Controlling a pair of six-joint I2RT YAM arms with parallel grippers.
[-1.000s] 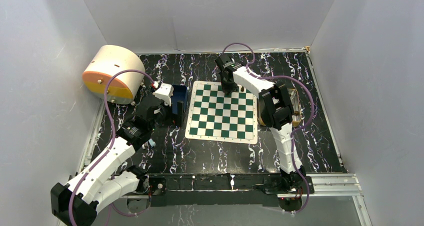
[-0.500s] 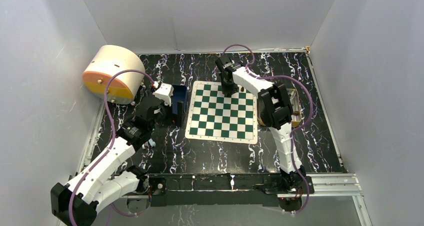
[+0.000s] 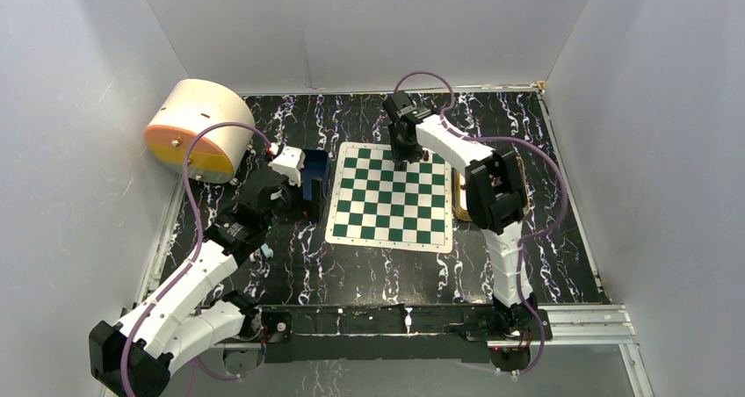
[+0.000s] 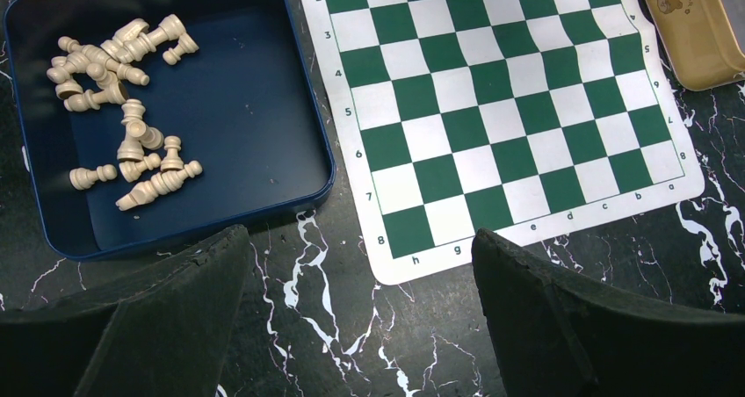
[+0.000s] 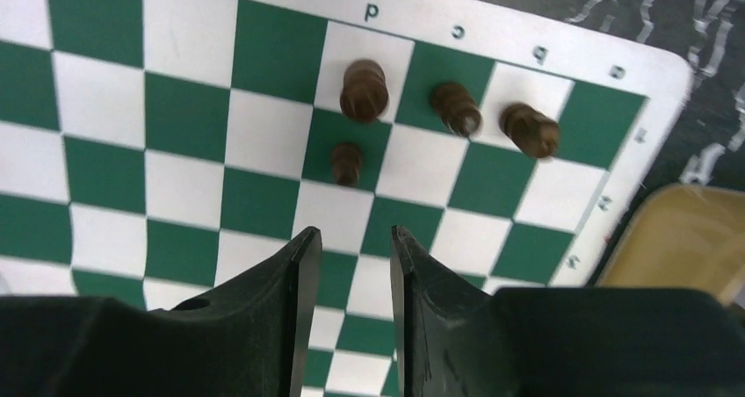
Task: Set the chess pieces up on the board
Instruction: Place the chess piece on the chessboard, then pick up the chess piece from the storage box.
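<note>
Right wrist view: four dark chess pieces (image 5: 364, 90) stand on the board (image 5: 176, 151), in its corner near the 1 o'clock side of the picture
- Three stand in a row on the squares along the lettered border, by d, c and b
- The fourth, a smaller one, stands one square in, at 6 o'clock from the d piece
- All four are upright, long axis vertical and tops toward the camera, so they are seen nearly end-on
- None touches another, each within its own square

Right gripper (image 5: 353, 237) is at 6 o'clock from the small piece and apart from it. Its fingers are parted by a narrow gap with only board squares showing through, nothing pinched

Gold tray (image 5: 694, 239) lies just off the board's corner, at 4 o'clock in this view

Left wrist view: left gripper (image 4: 358, 239) hangs over the black marbled table (image 4: 351, 327), fingers spread wide and empty
- Blue tin (image 4: 264, 90) lies at 9 o'clock from the board, just beside its edge
- Cream pieces (image 4: 123, 107) in the tin lie mostly on their sides, long axes in mixed directions: one heap toward the tin's 10 o'clock corner, a looser group toward 8 o'clock

Top view: board flat and square to the table, long arm reaching to its far edge at 12 o'clock
</note>
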